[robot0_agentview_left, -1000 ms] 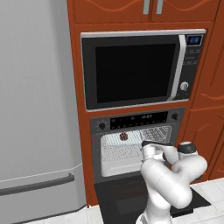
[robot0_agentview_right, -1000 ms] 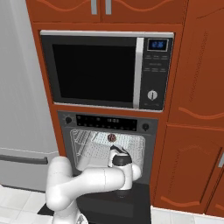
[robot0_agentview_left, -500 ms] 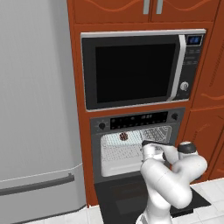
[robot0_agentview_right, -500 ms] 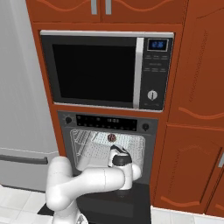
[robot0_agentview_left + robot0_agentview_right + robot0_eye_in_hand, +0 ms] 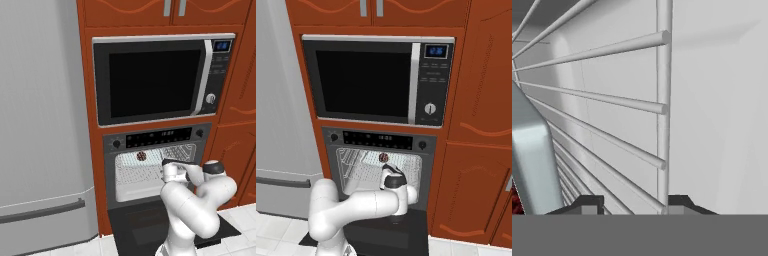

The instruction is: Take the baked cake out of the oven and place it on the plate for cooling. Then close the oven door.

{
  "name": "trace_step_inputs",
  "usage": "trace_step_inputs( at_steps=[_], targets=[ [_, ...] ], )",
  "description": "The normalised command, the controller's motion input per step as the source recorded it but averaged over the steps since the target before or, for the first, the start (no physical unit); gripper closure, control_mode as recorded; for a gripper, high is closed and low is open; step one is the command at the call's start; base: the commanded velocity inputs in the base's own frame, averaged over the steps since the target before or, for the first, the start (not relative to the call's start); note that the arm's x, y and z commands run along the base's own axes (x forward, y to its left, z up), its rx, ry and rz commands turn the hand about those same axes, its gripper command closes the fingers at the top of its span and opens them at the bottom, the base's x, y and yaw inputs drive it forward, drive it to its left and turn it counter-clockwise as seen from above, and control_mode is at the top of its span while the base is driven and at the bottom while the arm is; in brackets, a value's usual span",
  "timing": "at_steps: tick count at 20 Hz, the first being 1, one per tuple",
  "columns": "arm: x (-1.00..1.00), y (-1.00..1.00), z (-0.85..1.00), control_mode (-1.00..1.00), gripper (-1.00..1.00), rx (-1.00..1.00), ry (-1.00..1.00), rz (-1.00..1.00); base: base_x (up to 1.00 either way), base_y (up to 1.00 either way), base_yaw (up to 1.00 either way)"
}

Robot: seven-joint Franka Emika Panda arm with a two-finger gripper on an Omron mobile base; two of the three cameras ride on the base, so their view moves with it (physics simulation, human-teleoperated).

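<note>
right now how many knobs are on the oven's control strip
2. One knob sits at the left end of the oven control strip, the other knob at the right end, with the display between them. None look hidden.

Flanking base views facing oven (image 5: 150,165)

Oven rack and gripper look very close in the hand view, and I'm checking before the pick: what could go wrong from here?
The gripper sits right at the wire rack, so its fingertips could catch a bar. The baked cake is tiny and lies off to one side of the hand, so a straight reach may miss it. The oven door hangs open under the arm, which could bump it.
</note>
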Motion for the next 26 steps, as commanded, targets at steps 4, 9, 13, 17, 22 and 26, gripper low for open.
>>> trace_step_inputs(
  at_steps=[4, 9, 13, 17, 22, 26],
  targets=[
    [0.00, 0.00, 0.00, -1.00, 1.00, 0.00, 0.00, 0.00, 0.00, 0.00, 0.00],
    [0.00, 0.00, 0.00, -1.00, 1.00, 0.00, 0.00, 0.00, 0.00, 0.00, 0.00],
    [-0.01, -0.14, 0.00, -1.00, 1.00, 0.00, 0.00, 0.00, 0.00, 0.00, 0.00],
    [-0.14, -0.35, -0.07, -1.00, 1.00, 0.02, 0.00, 0.00, 0.00, 0.00, 0.00],
    [-0.31, -0.48, -0.13, -1.00, 1.00, 0.01, 0.00, 0.00, 0.00, 0.00, 0.00],
    [-0.34, -0.54, -0.15, -1.00, 1.00, 0.01, 0.00, 0.00, 0.00, 0.00, 0.00]
  ],
)
